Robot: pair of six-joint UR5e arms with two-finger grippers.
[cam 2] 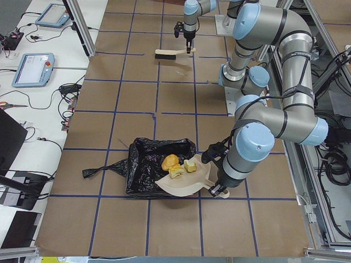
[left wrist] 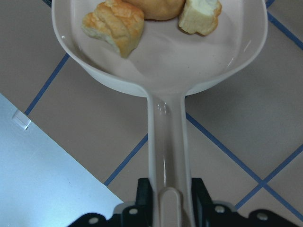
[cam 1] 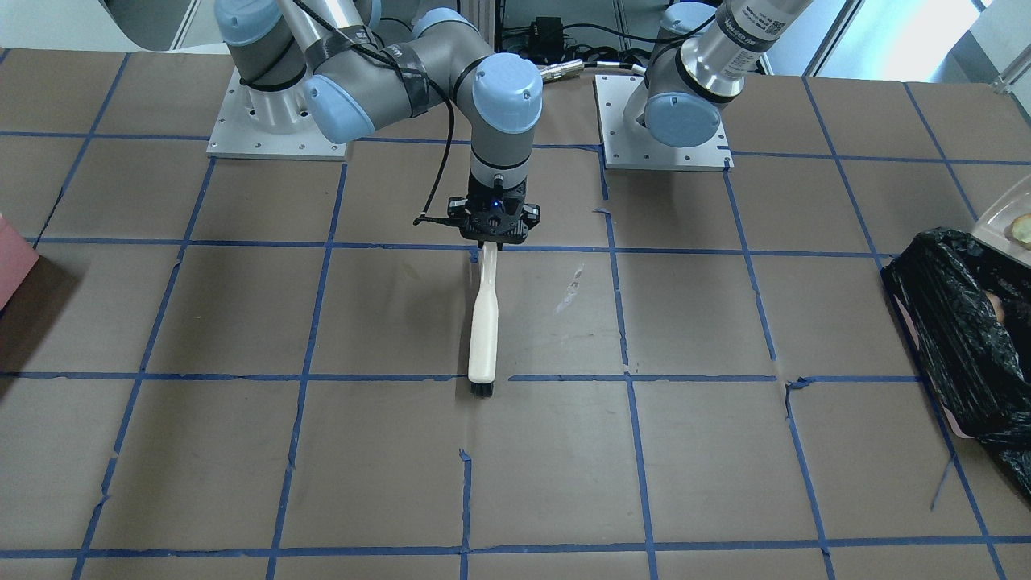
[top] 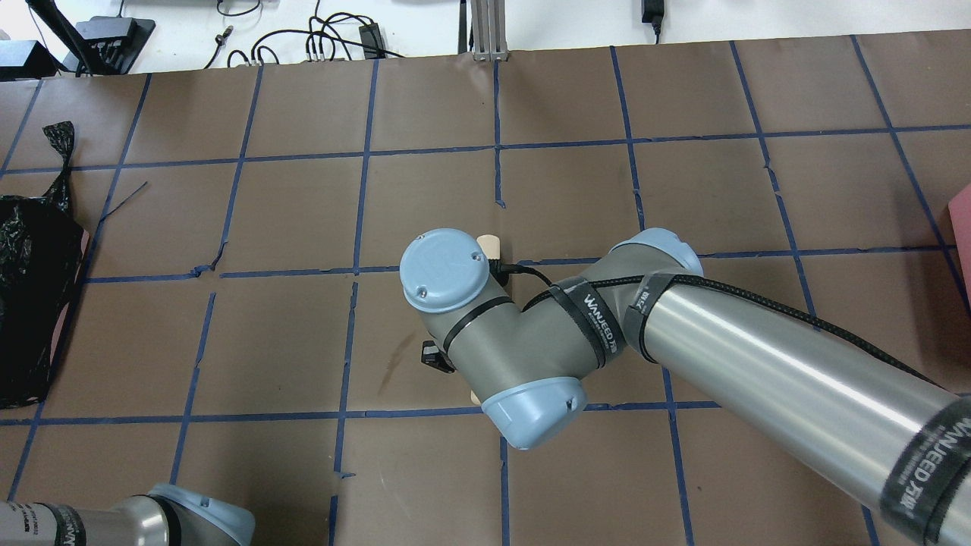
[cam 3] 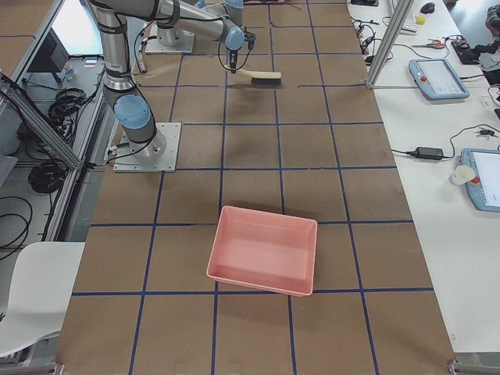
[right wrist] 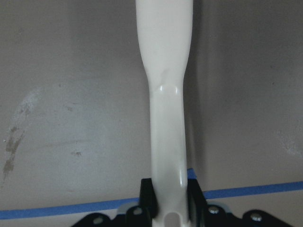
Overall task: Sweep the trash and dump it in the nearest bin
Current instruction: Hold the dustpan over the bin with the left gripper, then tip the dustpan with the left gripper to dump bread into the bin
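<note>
The trash sits in a pale dustpan: a brown lump and two pale torn chunks. My left gripper is shut on the dustpan's handle. In the exterior left view it holds the pan, with the trash on it, over the near edge of the bin lined with a black bag. My right gripper is shut on the handle of a white brush. The brush's black bristles hang just above the table's middle.
The bin shows at the right edge of the front view and at the left edge of the overhead view. A plain pink tray stands at the table's other end. Brown paper with a blue tape grid covers the table.
</note>
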